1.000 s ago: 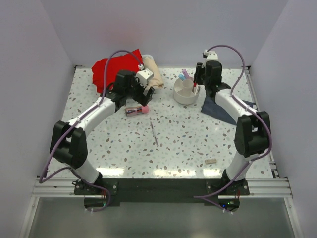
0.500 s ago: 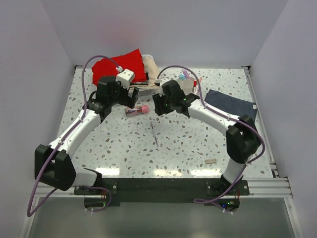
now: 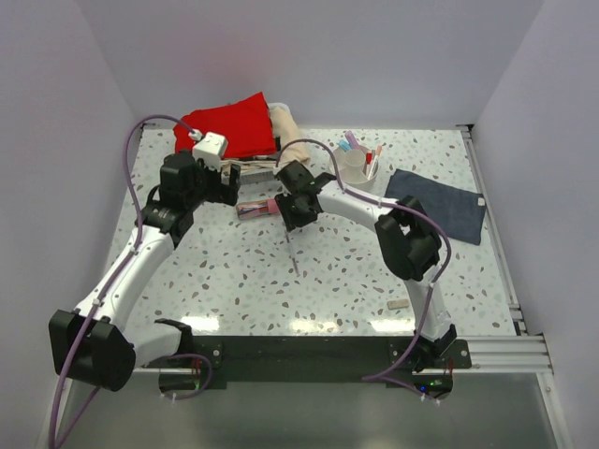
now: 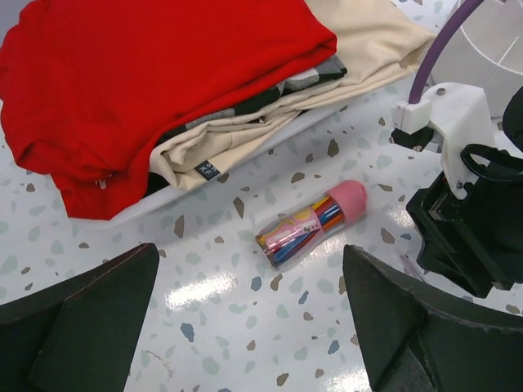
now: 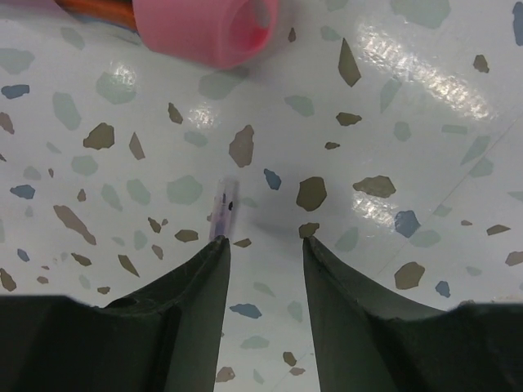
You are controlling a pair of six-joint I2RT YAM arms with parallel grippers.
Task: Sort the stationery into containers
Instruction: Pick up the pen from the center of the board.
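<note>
**A:** Which piece looks next?

**B:** The pen [image 3: 291, 247], I'd say. It lies on the table [image 3: 234, 281] about midway across. Its long axis runs far to near, leaning slightly right at the near end.

**A:** And the right pincer [image 5: 265, 243]?

**B:** Low over the pen's far end, jaws partly apart with only bare table between them. The pen's tip shows just beside the tip of one finger [image 5: 176, 302], outside the gap. The rest of the pen is hidden in the wrist view.

**A:** So closing here would miss?

**B:** Probably. The jaws do close across the pen's length, which suits it. But the pincer seems to need a small sideways shift so the pen sits inside the gap.

**A:** What about the left pincer [image 4: 249, 261]?

**B:** Spread wide and holding nothing, far and left of the pen, so the right arm is the nearer one. The tube [image 4: 310, 223] lies between the two pincers, long axis left to right, pink cap toward the right arm.

**A:** Where would the pen go?

**B:** The organiser [image 3: 354, 176] stands far right, well apart from the pen. The eraser [image 3: 398, 304] lies near right.
</note>
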